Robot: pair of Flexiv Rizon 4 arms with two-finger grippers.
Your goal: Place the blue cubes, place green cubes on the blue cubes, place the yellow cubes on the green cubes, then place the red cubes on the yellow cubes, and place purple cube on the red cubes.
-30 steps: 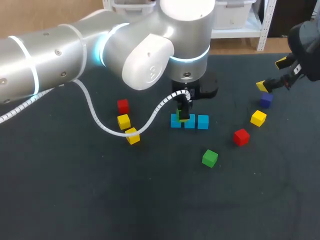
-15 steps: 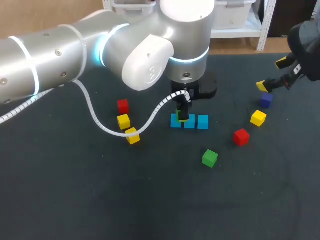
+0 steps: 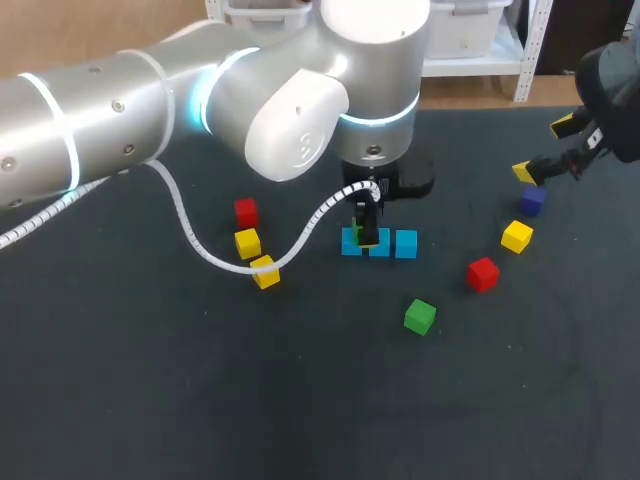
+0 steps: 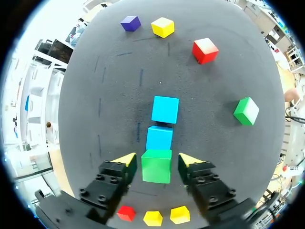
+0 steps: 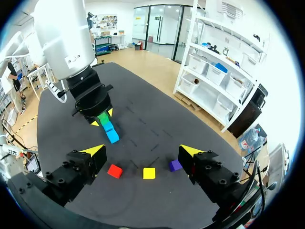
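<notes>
Green cube (image 4: 156,166) sits mid-table on the end of the row of 3 blue cubes (image 4: 165,109) nearest the left gripper (image 4: 157,160). The gripper's fingers stand parted, with a sliver of gap on each side of the cube. The best move now is to rise straight up with no sideways drag, so the cube keeps square. Further out lies the other green cube (image 3: 420,316), probably the next pick. By the table's far right edge, the right gripper (image 5: 143,151) hangs wide open and empty.

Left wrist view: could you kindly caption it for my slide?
Open left gripper straddling a green cube over the blue cubes.
</notes>
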